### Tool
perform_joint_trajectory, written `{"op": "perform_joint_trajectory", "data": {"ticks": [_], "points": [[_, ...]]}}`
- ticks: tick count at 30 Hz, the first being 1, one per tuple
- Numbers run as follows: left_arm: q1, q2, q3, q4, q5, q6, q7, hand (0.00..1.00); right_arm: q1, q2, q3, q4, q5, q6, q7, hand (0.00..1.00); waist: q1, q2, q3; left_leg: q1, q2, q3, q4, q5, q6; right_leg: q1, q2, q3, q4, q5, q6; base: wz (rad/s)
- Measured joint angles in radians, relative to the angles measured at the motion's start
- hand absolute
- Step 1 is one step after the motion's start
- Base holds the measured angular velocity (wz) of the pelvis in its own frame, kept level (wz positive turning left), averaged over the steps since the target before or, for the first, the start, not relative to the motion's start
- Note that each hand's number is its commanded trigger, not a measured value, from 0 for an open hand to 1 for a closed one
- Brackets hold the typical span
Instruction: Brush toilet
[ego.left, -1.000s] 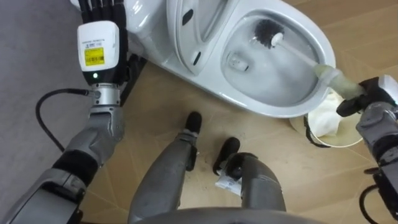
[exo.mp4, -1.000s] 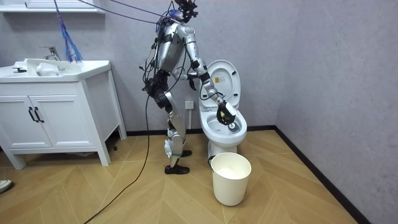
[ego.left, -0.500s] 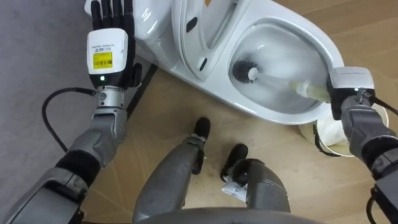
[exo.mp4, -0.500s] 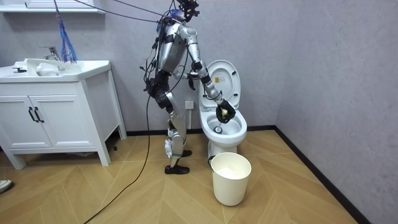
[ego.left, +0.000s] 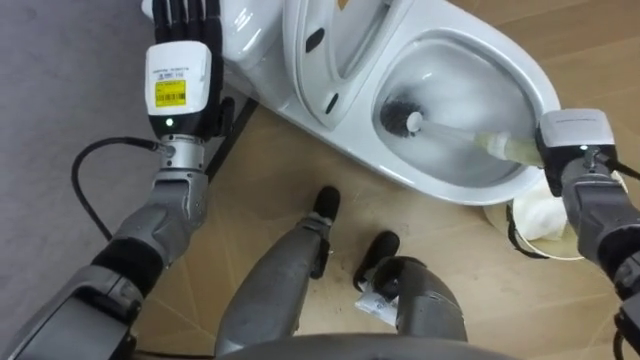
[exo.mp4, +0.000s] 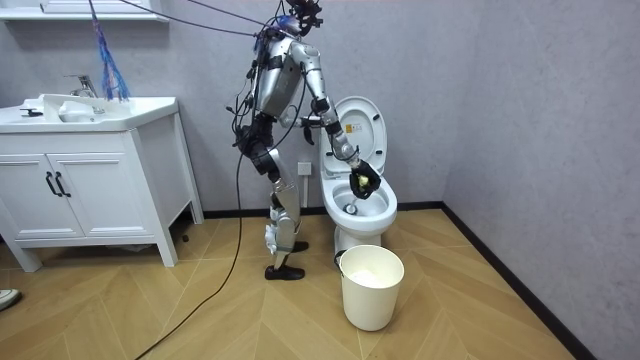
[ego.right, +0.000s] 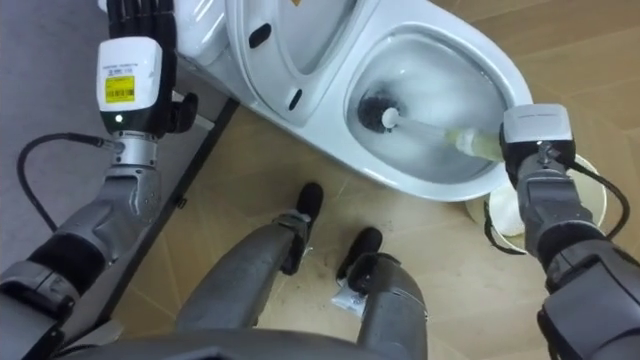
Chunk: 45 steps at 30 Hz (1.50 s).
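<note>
A bathroom, shown by the white toilet (exo.mp4: 381, 213) and the sink cabinet (exo.mp4: 90, 195)

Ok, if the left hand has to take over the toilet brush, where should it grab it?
The pale handle of the black-bristled toilet brush, on the bare stretch just ahead of the right hand. Come from above, fingers across the shaft: it slants down into the white ceramic toilet bowl, so porcelain blocks any approach from below. The left hand is open.

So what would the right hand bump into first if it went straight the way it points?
Probably the toilet rim: the right hand, holding the brush, sits just outside it and points inward. Depth is hard to judge.
</note>
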Motion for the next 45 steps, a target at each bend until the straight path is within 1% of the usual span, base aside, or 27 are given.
{"op": "perform_joint_trajectory", "data": {"ticks": [2,6,9,10,11,12,13,15,17,18,21,22,23,25,26,27,28,30,32,35,38,40,41,42,43,44,45], "points": [[-0.003,0.002,-0.001,-0.011,-0.005,0.0,0.0,0.0,-0.023,-0.002,-0.002,0.024,0.016,-0.007,-0.001,1.0,-0.002,-0.002,0.0001,-0.014,-0.005,0.001,0.009,-0.001,0.001,-0.018,-0.008,0.003,0.021,-0.008,0.0,0.06],[-0.01,0.008,0.01,-0.035,-0.005,-0.003,-0.003,0.0,-0.087,-0.006,-0.041,0.064,0.096,-0.042,-0.001,1.0,-0.008,-0.014,0.0065,-0.041,-0.015,0.0,0.019,0.004,0.001,-0.057,-0.023,0.007,0.064,-0.019,-0.002,0.06],[-0.011,0.02,0.013,-0.037,-0.001,-0.005,-0.004,0.0,-0.116,-0.005,-0.072,0.063,0.093,-0.043,-0.001,1.0,-0.014,-0.026,0.0101,-0.044,-0.014,0.003,0.032,0.003,0.001,-0.056,-0.023,0.007,0.064,-0.021,-0.002,0.0],[-0.013,0.023,0.016,-0.04,0.0,-0.005,-0.004,0.0,-0.126,-0.004,-0.074,0.061,0.071,-0.043,-0.001,1.0,-0.015,-0.027,0.0084,-0.043,-0.013,0.004,0.034,0.003,0.001,-0.056,-0.023,0.007,0.065,-0.021,-0.002,-0.04],[-0.013,0.024,0.02,-0.042,0.0,-0.006,-0.003,0.0,-0.134,-0.003,-0.074,0.059,0.056,-0.042,-0.001,1.0,-0.016,-0.029,0.0093,-0.043,-0.013,0.003,0.037,0.003,0.001,-0.055,-0.024,0.006,0.067,-0.021,-0.003,0.0],[-0.019,0.025,0.019,-0.042,0.0,-0.006,-0.003,0.0,-0.147,0.002,-0.07,0.055,0.034,-0.035,-0.001,1.0,-0.015,-0.037,0.013,-0.042,-0.013,0.003,0.041,0.003,0.001,-0.054,-0.025,0.006,0.072,-0.022,-0.004,0.0],[-0.021,0.025,0.015,-0.042,0.0,-0.006,-0.003,0.0,-0.156,0.014,-0.07,0.046,0.001,-0.019,0.0,1.0,-0.015,-0.044,0.0142,-0.042,-0.012,0.003,0.045,0.002,0.0,-0.053,-0.025,0.006,0.074,-0.022,-0.004,0.0],[-0.026,0.025,0.013,-0.041,0.001,-0.005,-0.004,0.0,-0.157,0.022,-0.068,0.007,-0.063,-0.004,0.015,1.0,-0.012,-0.052,0.0179,-0.038,-0.011,0.002,0.046,0.002,-0.001,-0.049,-0.023,0.006,0.072,-0.022,-0.005,-0.03],[-0.029,0.025,0.01,-0.041,0.003,-0.006,-0.01,0.0,-0.157,0.028,-0.042,-0.021,-0.093,0.01,0.038,1.0,0.003,-0.055,0.0199,-0.033,-0.006,0.001,0.045,-0.003,-0.005,-0.041,-0.014,0.009,0.058,-0.015,-0.005,-0.12],[-0.026,0.027,0.009,-0.041,0.003,-0.007,-0.012,0.0,-0.156,0.044,-0.024,-0.03,-0.113,0.023,0.05,1.0,0.01,-0.055,0.0198,-0.027,0.002,0.002,0.046,-0.009,-0.006,-0.028,-0.003,0.008,0.04,-0.008,-0.006,-0.12],[-0.02,0.036,-0.003,-0.044,0.003,-0.013,-0.015,0.0,-0.147,0.066,0.02,-0.09,-0.17,0.057,0.092,1.0,0.02,-0.053,0.0188,-0.022,0.006,-0.003,0.044,-0.011,-0.008,-0.017,0.007,0.006,0.023,-0.003,-0.005,-0.04],[-0.018,0.037,-0.011,-0.044,0.001,-0.013,-0.015,0.0,-0.146,0.077,0.023,-0.098,-0.195,0.071,0.101,1.0,0.024,-0.047,0.0166,-0.019,0.006,-0.007,0.044,-0.01,-0.007,-0.011,0.01,0.003,0.014,-0.001,-0.006,0.0],[-0.016,0.035,-0.014,-0.043,0.0,-0.014,-0.015,0.0,-0.145,0.088,0.026,-0.097,-0.197,0.08,0.105,1.0,0.025,-0.043,0.0173,-0.014,0.008,-0.011,0.044,-0.01,-0.006,-0.001,0.013,-0.001,0.006,0.001,-0.006,0.09],[0.008,0.034,-0.029,-0.039,0.0,-0.014,-0.017,0.0,-0.118,0.1,0.043,-0.104,-0.197,0.103,0.125,1.0,0.027,-0.03,0.012,0.01,0.009,-0.029,0.044,-0.016,-0.009,0.042,0.027,-0.011,-0.027,0.003,-0.002,0.16],[0.015,0.034,-0.029,-0.039,0.0,-0.015,-0.016,0.0,-0.11,0.101,0.043,-0.11,-0.196,0.109,0.133,1.0,0.027,-0.028,0.0107,0.016,0.01,-0.031,0.044,-0.02,-0.01,0.051,0.029,-0.015,-0.034,0.003,-0.002,0.09],[0.028,0.032,-0.029,-0.038,0.0,-0.015,-0.016,0.0,-0.098,0.102,0.043,-0.122,-0.196,0.114,0.15,1.0,0.029,-0.019,0.0076,0.024,0.011,-0.034,0.044,-0.025,-0.01,0.068,0.04,-0.012,-0.053,0.006,0.001,0.04],[0.041,0.031,-0.027,-0.038,-0.001,-0.016,-0.016,0.0,-0.08,0.099,0.043,-0.147,-0.196,0.126,0.161,1.0,0.029,-0.009,0.001,0.026,0.012,-0.037,0.044,-0.029,-0.012,0.078,0.048,-0.012,-0.068,0.008,0.002,0.0],[0.059,0.03,-0.03,-0.047,-0.008,-0.017,-0.016,0.0,-0.057,0.094,0.043,-0.167,-0.195,0.138,0.163,1.0,0.028,0.004,-0.0065,0.027,0.018,-0.039,0.044,-0.033,-0.013,0.085,0.054,-0.016,-0.079,0.012,0.002,0.02],[0.069,0.029,-0.028,-0.055,-0.021,-0.017,-0.01,0.0,-0.052,0.094,0.045,-0.167,-0.187,0.148,0.163,1.0,0.029,0.007,-0.0077,0.025,0.021,-0.031,0.042,-0.035,-0.014,0.084,0.057,-0.012,-0.078,0.013,-0.001,-0.04],[0.078,0.031,-0.022,-0.056,-0.026,-0.015,-0.005,0.0,-0.052,0.083,0.049,-0.165,-0.164,0.148,0.158,1.0,0.032,0.007,-0.008,0.025,0.023,-0.027,0.037,-0.038,-0.019,0.081,0.058,-0.012,-0.078,0.011,-0.008,-0.03],[0.08,0.029,-0.027,-0.061,-0.038,-0.007,-0.001,0.0,-0.068,0.072,0.057,-0.11,-0.063,0.141,0.138,1.0,0.041,0.006,-0.0074,0.025,0.026,-0.019,0.031,-0.038,-0.021,0.073,0.056,-0.007,-0.069,0.008,-0.012,-0.03],[0.08,0.032,-0.028,-0.069,-0.04,-0.004,-0.001,0.0,-0.08,0.065,0.041,-0.042,0.044,0.105,0.12,1.0,0.043,-0.001,-0.0035,0.019,0.021,-0.009,0.03,-0.038,-0.021,0.048,0.037,0.0,-0.03,-0.01,-0.011,0.0],[0.08,0.034,-0.028,-0.074,-0.041,-0.004,-0.001,0.0,-0.082,0.06,0.034,-0.03,0.072,0.095,0.115,1.0,0.043,-0.002,-0.0031,0.014,0.019,-0.009,0.031,-0.037,-0.02,0.042,0.033,-0.002,-0.024,-0.012,-0.012,0.1],[0.081,0.035,-0.028,-0.09,-0.048,-0.002,-0.001,0.0,-0.09,0.053,0.017,-0.005,0.145,0.077,0.106,1.0,0.04,-0.004,-0.0018,0.003,0.017,-0.009,0.032,-0.034,-0.019,0.032,0.029,-0.007,-0.018,-0.014,-0.013,0.09],[0.087,0.034,-0.025,-0.109,-0.049,0.003,-0.001,0.0,-0.101,0.053,-0.018,0.023,0.199,0.061,0.101,1.0,0.034,-0.01,0.0015,-0.004,0.014,-0.008,0.032,-0.03,-0.018,0.019,0.023,-0.005,-0.006,-0.017,-0.013,0.08],[0.089,0.033,-0.021,-0.117,-0.049,0.006,0.0,0.0,-0.107,0.054,-0.039,0.034,0.224,0.056,0.099,1.0,0.03,-0.013,0.0035,-0.007,0.012,-0.007,0.032,-0.028,-0.018,0.014,0.019,-0.004,0.001,-0.02,-0.013,0.11],[0.09,0.032,-0.015,-0.127,-0.048,0.01,0.004,0.0,-0.12,0.053,-0.071,0.058,0.272,0.049,0.089,1.0,0.021,-0.021,0.0079,-0.013,0.004,-0.008,0.032,-0.021,-0.017,0.003,0.009,-0.006,0.016,-0.027,-0.012,0.09]]}}
